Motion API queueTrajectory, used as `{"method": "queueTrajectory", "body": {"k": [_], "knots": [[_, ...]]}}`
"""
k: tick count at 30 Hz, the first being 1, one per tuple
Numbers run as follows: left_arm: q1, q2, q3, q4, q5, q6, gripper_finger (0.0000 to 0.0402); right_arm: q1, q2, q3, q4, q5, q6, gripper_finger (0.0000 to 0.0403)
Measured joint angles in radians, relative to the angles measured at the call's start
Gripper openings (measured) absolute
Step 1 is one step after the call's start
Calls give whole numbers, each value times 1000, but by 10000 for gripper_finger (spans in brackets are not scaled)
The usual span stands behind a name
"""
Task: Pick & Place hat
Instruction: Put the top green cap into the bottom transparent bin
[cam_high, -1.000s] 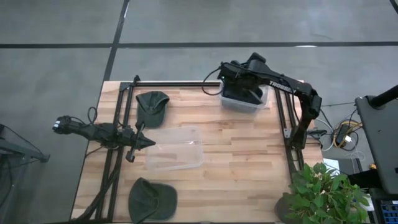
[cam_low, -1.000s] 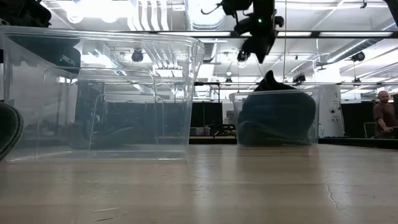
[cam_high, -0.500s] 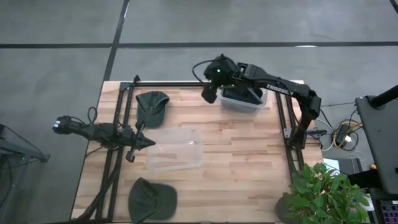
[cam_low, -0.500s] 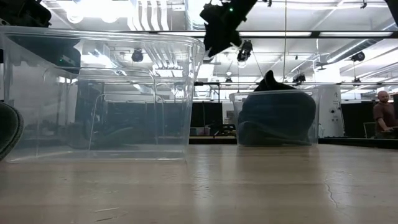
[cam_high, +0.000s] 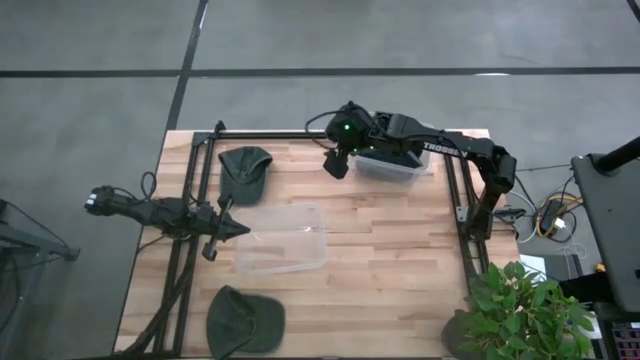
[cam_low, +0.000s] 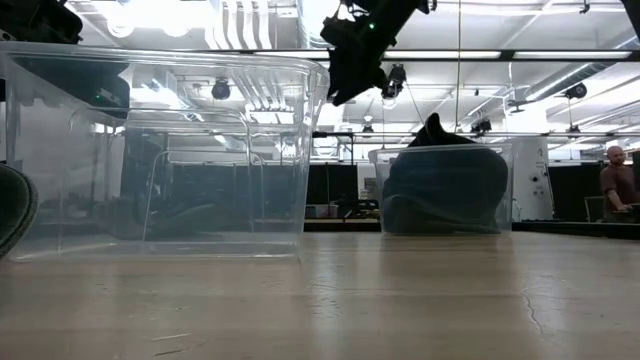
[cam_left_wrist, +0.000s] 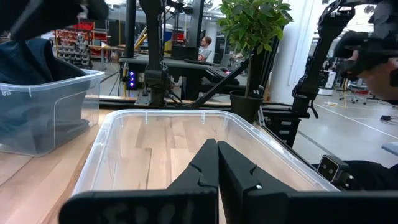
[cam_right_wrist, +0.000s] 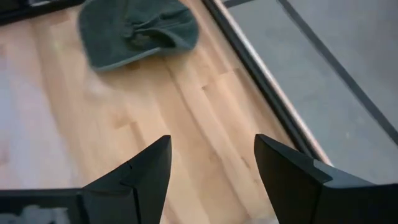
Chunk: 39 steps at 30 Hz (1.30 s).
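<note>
Two green hats lie flat on the table: one near the far left (cam_high: 245, 170), which also shows in the right wrist view (cam_right_wrist: 138, 28), and one at the near edge (cam_high: 245, 318). A dark hat (cam_low: 445, 190) sits inside the small clear bin (cam_high: 400, 165) at the far right. My right gripper (cam_high: 335, 160) hovers open above the wood between that bin and the far hat, its fingers spread wide (cam_right_wrist: 211, 168) and holding nothing. It hangs high in the low view (cam_low: 350, 55). My left gripper (cam_high: 225, 230) waits shut (cam_left_wrist: 217, 165) at the left rim of the large clear bin (cam_high: 282, 238).
The large clear bin (cam_low: 160, 150) stands mid-table between the two green hats. A black frame rail (cam_high: 285, 133) runs along the far edge, and upright posts (cam_high: 455, 190) stand at the right. A potted plant (cam_high: 520, 305) is off the near right corner. Bare wood lies right of the large bin.
My right gripper has swung away from above the small bin toward the table's left, toward the far green hat, then dipped slightly lower. The dark hat stays in the small bin. The left arm has kept still.
</note>
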Motion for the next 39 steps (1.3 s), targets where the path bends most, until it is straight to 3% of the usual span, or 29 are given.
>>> {"method": "queueTrajectory", "body": {"k": [5, 10, 18, 28, 33, 39], "knots": [[0, 0, 0, 0, 0, 0, 0, 65, 0, -18, -8, -3, 4, 201], [0, 0, 0, 0, 0, 0, 0, 165, -21, -22, 12, -3, -4, 154], [0, 0, 0, 0, 0, 65, 0, 322, -37, -23, 99, 14, -70, 21], [0, 0, 0, 10, -1, 37, 0, 466, -46, -78, 127, 65, -62, 8], [0, 0, 0, 121, -3, -54, 0, 496, -45, -103, 171, 141, -124, 8], [0, 1, 0, 321, 0, -220, 0, 496, -46, -115, 172, 143, -139, 8]]}}
